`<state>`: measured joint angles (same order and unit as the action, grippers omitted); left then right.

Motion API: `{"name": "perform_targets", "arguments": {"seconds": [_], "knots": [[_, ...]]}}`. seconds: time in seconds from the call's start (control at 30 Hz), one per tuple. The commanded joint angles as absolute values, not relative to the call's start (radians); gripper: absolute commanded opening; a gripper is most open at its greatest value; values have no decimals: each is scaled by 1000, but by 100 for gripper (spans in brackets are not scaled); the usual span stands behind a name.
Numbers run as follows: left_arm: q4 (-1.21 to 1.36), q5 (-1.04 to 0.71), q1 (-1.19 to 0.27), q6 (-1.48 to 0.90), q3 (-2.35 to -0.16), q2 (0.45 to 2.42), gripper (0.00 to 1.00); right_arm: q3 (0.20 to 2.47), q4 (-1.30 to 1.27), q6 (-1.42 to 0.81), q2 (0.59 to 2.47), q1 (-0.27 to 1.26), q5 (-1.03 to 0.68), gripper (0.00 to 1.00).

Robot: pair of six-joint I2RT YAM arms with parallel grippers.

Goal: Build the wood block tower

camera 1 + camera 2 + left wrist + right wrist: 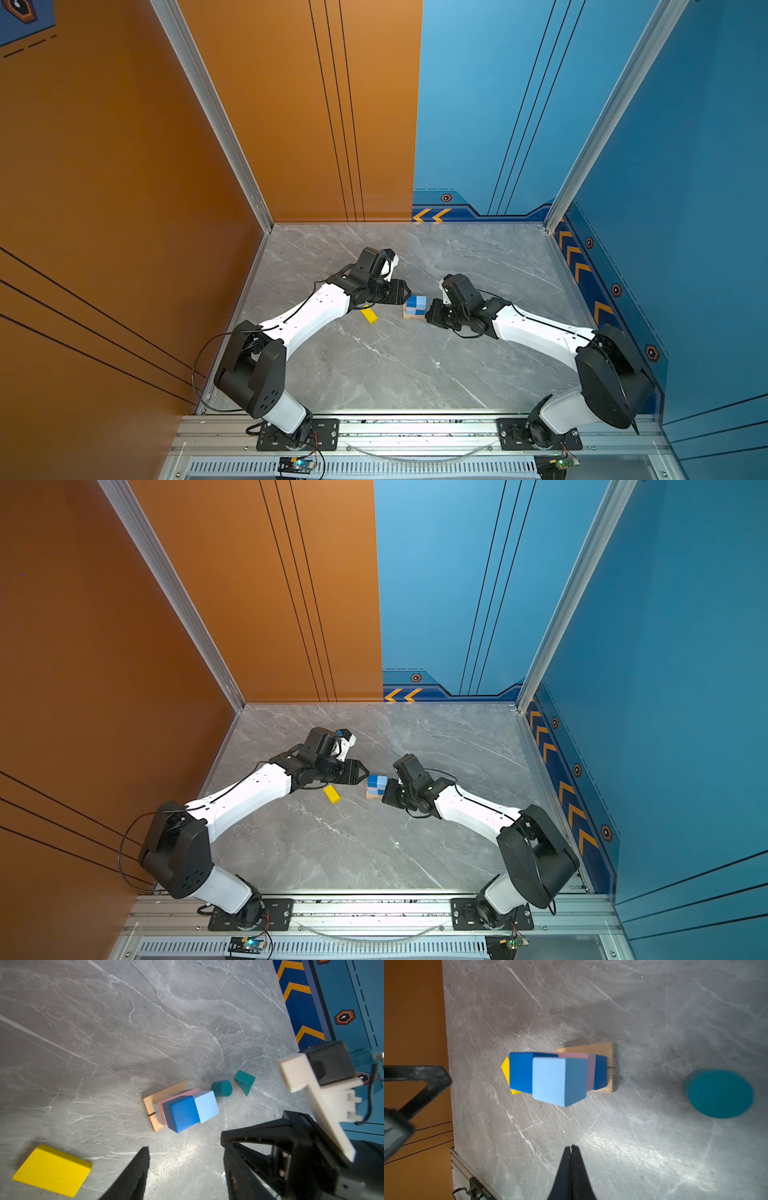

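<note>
Grey marble tabletop point(395, 374), orange wall point(124, 166) on one side, blue wall point(685, 166) on the other, and out in the middle stands the tower point(415, 306), squarely between the two grippers.

The left gripper point(408, 291) sits just beside it on one flank, jaws standing apart with nothing between them. From its wrist camera the tower is straight ahead of the fingertips, with bare marble in between. The right gripper point(572, 1148) is close on the opposite flank, fingertips pressed together and empty. The tower is dead ahead of them too, and clear of them.

Here is the stack so far. Two tan planks point(164, 1095) lie side by side at the bottom, then comes a blue layer point(601, 1072), then the pink slab point(590, 1072). On top, a dark blue cube point(184, 1112) touches a light blue cube point(205, 1105).

Now the loose pieces. The yellow bar point(368, 315) lies flat on the marble just beside the left gripper, on the side toward the arm bases, apart from the tower. The teal cylinder point(222, 1088) stands on its flat end beyond the tower as the left gripper sees it, over on the right gripper's side. The teal prism point(245, 1081) is near it, not touching. In both top views the right arm hides those two.
</note>
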<state>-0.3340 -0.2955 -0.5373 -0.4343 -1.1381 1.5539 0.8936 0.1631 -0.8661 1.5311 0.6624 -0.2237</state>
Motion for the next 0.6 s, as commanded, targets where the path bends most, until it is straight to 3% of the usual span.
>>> {"name": "perform_targets", "arguments": {"seconds": [0.0,0.57], "knots": [[-347,-288,-527,-429,-1121,1525,59,894,110,-887,1552,667,-218,0],[-341,-294,-526,-436,-1115,1532,59,906,52,-916,1611,666,-216,0]]}}
